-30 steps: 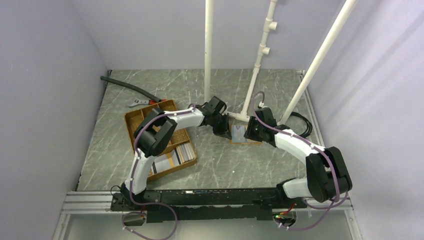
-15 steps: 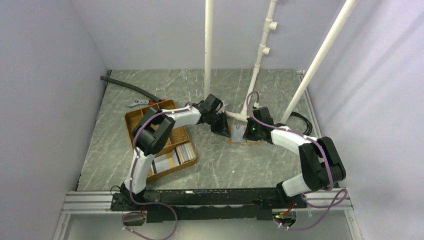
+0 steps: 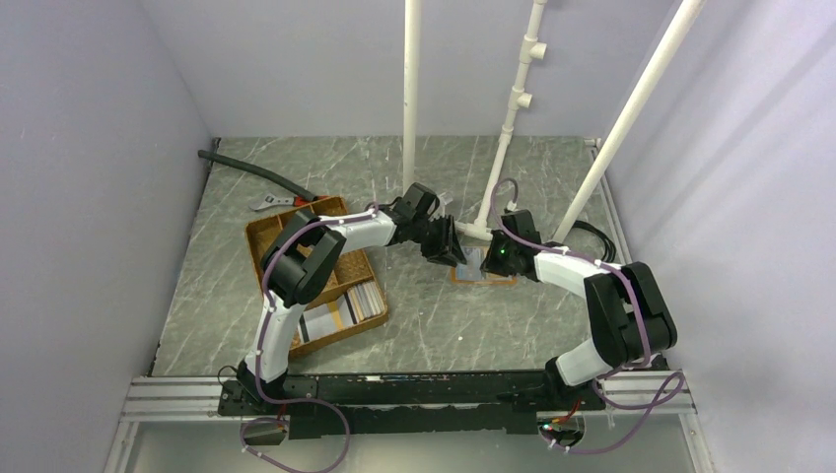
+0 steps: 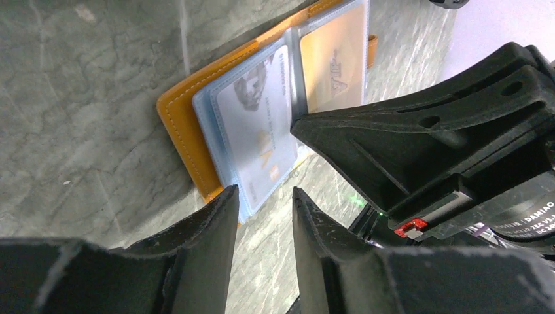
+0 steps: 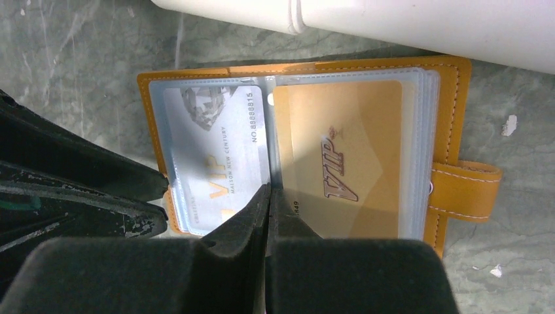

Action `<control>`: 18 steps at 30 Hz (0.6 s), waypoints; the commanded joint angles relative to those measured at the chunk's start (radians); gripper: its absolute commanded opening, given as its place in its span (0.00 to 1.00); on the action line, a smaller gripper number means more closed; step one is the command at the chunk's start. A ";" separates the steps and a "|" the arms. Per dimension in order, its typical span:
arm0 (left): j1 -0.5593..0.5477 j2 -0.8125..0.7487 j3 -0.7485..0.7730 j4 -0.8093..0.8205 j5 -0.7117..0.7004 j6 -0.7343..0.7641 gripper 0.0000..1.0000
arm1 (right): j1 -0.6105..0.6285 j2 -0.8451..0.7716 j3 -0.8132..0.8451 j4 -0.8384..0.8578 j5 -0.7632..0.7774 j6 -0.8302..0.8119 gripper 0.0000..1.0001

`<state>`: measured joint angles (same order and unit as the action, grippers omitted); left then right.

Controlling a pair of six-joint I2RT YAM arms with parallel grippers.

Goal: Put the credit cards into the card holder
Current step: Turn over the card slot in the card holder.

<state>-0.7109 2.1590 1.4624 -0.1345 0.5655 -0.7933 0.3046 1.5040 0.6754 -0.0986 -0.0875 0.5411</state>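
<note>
- An orange-tan leather card holder (image 5: 450,118) with clear plastic sleeves lies open and flat on the grey marbled table (image 3: 424,325). A white plastic pipe (image 5: 419,26) runs just behind its far edge.
- Two cards already sit in the holder's facing sleeves: a silver-white VIP card (image 5: 213,163) in the leaf away from the strap and a gold VIP card (image 5: 340,157) in the leaf nearest it.
- The right gripper (image 5: 268,193) has its fingers pressed together, tips at the holder's central fold. Whether a thin plastic leaf is nipped between them cannot be made out.
- The left gripper (image 4: 264,196) hangs just off the holder's strapless end, fingers apart with nothing between them.
- A brown woven divided tray (image 3: 286,212) stands well to the strapless side of the holder, with more pale loose cards (image 3: 355,301) standing on edge in it.
- The cards look light, stiff and slick. Lying flat they offer little purchase, so a pinch across one edge, with the card tipped up, seems the surest hold.
- The holder looks soft and light, with floppy leaves likely to skid on the smooth stone. It probably needs pinning at its leather border or strap tab while a card is fed into a sleeve mouth.
</note>
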 commanded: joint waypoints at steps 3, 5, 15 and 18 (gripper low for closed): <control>-0.015 -0.018 0.012 0.043 0.005 -0.020 0.42 | -0.019 0.027 -0.014 -0.005 0.017 0.013 0.00; -0.020 -0.011 0.025 0.004 -0.026 -0.013 0.42 | -0.019 0.026 -0.013 -0.006 0.015 0.013 0.00; -0.031 0.028 0.031 0.045 -0.005 -0.023 0.44 | -0.022 0.027 -0.017 0.007 -0.005 0.011 0.00; -0.039 0.016 0.018 0.119 0.024 -0.024 0.39 | -0.021 0.024 -0.021 0.014 -0.022 0.018 0.00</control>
<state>-0.7353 2.1746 1.4742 -0.1253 0.5415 -0.8093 0.2882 1.5085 0.6750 -0.0921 -0.1123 0.5549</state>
